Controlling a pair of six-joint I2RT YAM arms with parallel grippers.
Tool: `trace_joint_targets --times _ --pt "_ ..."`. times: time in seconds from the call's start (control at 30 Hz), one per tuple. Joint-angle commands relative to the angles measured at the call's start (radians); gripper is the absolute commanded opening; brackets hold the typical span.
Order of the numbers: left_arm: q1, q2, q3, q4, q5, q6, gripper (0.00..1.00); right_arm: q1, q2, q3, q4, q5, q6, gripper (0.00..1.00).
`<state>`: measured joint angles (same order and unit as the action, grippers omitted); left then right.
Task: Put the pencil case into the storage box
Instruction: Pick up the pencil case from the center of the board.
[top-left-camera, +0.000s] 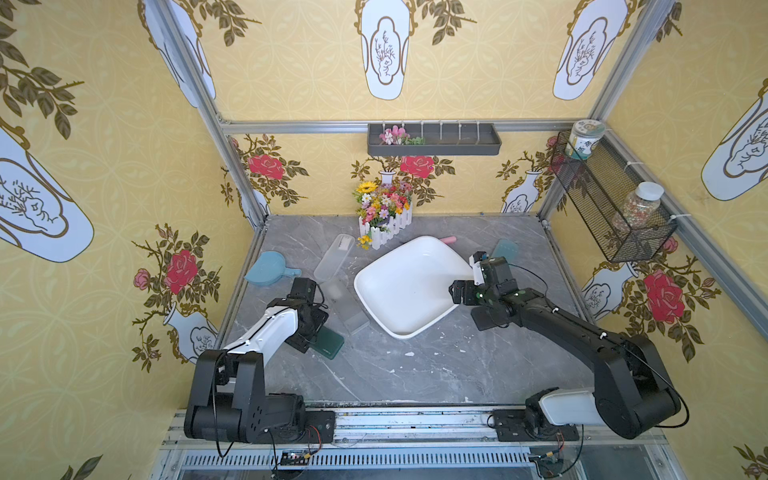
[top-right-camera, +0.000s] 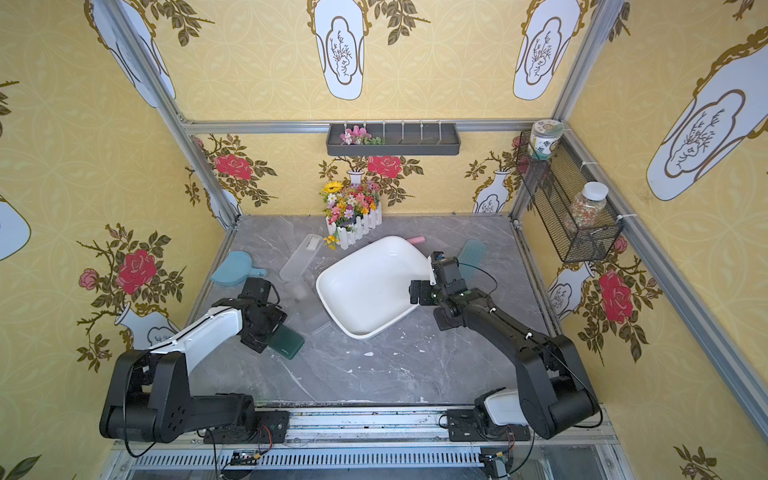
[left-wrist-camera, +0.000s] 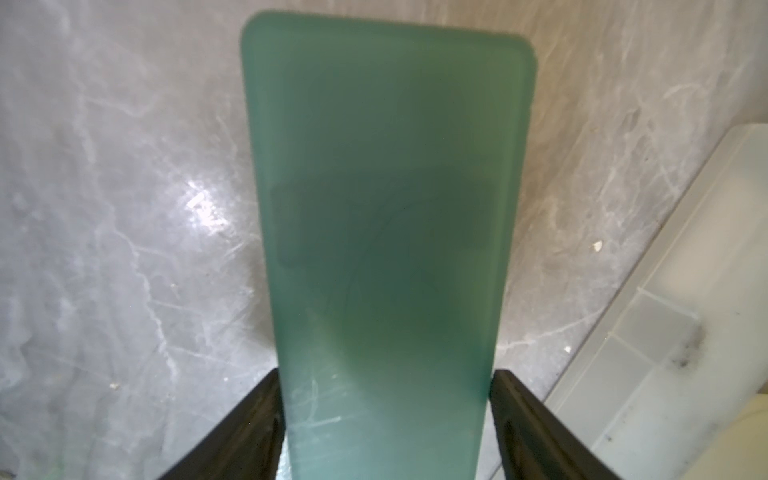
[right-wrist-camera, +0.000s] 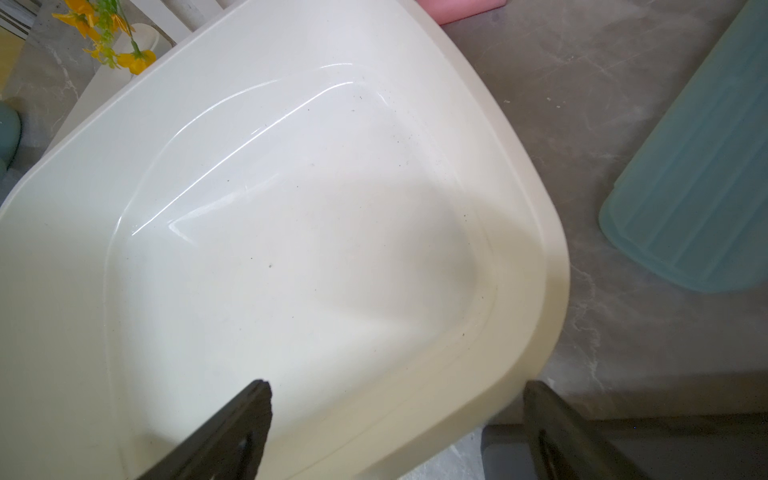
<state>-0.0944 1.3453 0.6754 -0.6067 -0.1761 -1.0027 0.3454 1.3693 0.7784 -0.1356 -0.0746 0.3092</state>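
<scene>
left gripper (left-wrist-camera: 386, 378) open around the green pencil case (top-left-camera: 331, 343), lower left of mid-frame, outside the white storage box (top-left-camera: 407, 286) at centre, right gripper (right-wrist-camera: 399, 386) spread wide astride the box rim

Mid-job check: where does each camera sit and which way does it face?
Top views: high above the robot's base, looking down and forward; left arm, right arm, storage box.
Left wrist: on the left arm, facing along the left end effector, open around the green pencil case.
Right wrist: facing past the open right end effector into the storage box.
Shared: storage box, in top views and right wrist.
</scene>
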Motion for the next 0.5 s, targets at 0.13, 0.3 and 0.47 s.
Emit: trace_joint_targets --times 0.13,0.3,0.47 --pt "0.001 0.013 -0.032 0.047 0.027 0.009 0.82 0.000 -0.021 -0.002 -0.006 0.007 0.002 0.97" --pt "0.001 0.004 -0.058 0.078 0.046 0.007 0.81 0.001 -0.029 -0.002 -0.013 0.012 -0.001 0.97" --pt "0.001 -0.006 -0.074 0.088 0.042 -0.005 0.75 0.000 -0.038 -0.008 -0.015 0.016 0.002 0.97"
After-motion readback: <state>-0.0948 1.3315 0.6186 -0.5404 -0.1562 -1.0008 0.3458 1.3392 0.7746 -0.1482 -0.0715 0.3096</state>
